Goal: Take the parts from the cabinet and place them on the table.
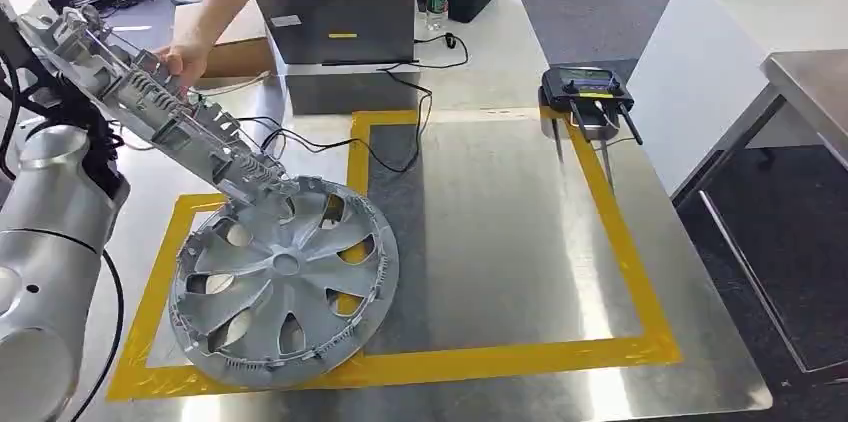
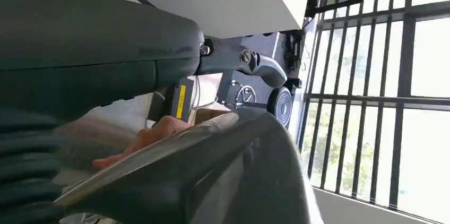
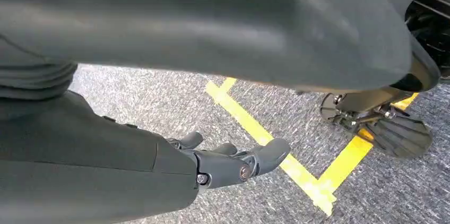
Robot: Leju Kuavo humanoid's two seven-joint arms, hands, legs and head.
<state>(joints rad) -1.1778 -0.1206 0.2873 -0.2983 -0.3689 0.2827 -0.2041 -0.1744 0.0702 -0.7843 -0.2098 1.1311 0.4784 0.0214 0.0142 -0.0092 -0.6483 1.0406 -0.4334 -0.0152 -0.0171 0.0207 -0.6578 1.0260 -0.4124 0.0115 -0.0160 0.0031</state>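
Lower left of my head view: one wheel cover (image 1: pixel 284 282) lies flat on the tabletop (image 1: pixel 500 242) inside the yellow tape. Upper left: a second wheel cover (image 1: pixel 150 102) leans onto it, a person's hand (image 1: pixel 183 62) touching. My left hand (image 2: pixel 233 62): grasp unclear. My right hand (image 3: pixel 233 160) hangs released, fingers (image 3: pixel 273 149) apart. Placing looks part-done.

head view high over table (image 1: pixel 500 242), wrist views close

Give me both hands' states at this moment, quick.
Left hand: holding the tilted hubcap, which a person's hand also touches.
Right hand: holds nothing, fingers loosely curled, hanging above the floor; open or shut cannot be told.
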